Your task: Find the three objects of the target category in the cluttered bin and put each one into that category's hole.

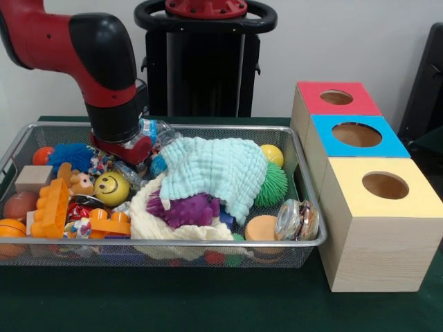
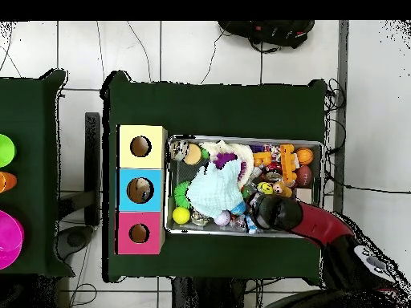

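The silver wire mesh bin [image 1: 208, 242] stands on the green table and is full of toys. It also shows in the overhead view [image 2: 245, 138]. My gripper [image 1: 124, 149] reaches down into the bin's far left part, next to a yellow smiley ball [image 1: 111, 188] and a clear plastic bottle [image 1: 158, 131]. Its tips are hidden in the clutter. In the overhead view the gripper [image 2: 269, 210] is over the bin's lower right part. A light blue cloth [image 1: 214, 169] covers the bin's middle, with a purple spiky toy [image 1: 183, 209] below it. Three wooden boxes with holes have a red top [image 1: 337, 98], a blue top [image 1: 356, 135] and a yellow top [image 1: 385, 185].
The bin also holds a green spiky ball [image 1: 272, 187], a yellow ball [image 1: 272, 154], a blue spiky ball [image 1: 73, 155], an orange plastic brick [image 1: 52, 207], a glass jar [image 1: 296, 220] and a wooden block [image 1: 33, 178]. The boxes stand against the bin's right side.
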Motion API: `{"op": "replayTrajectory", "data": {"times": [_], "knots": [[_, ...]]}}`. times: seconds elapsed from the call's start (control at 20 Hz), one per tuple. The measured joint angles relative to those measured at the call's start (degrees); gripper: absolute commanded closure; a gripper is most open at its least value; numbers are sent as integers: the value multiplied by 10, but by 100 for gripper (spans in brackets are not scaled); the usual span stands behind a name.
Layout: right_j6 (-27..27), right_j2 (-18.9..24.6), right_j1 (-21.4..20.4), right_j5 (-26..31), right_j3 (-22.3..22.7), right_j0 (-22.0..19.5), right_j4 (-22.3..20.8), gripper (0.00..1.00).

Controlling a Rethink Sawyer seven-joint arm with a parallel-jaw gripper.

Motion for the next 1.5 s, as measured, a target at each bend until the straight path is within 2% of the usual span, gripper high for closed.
{"op": "replayTrajectory", "data": {"times": [0.55, 0.6, 1.25, 1.5], "knots": [[0, 3, 2, 15, -5, -2, 1, 100], [0, 4, 3, 22, -9, 1, 2, 0], [0, -16, 9, 55, -43, 54, -12, 0], [0, -20, 16, 94, -67, 72, -12, 0]]}}
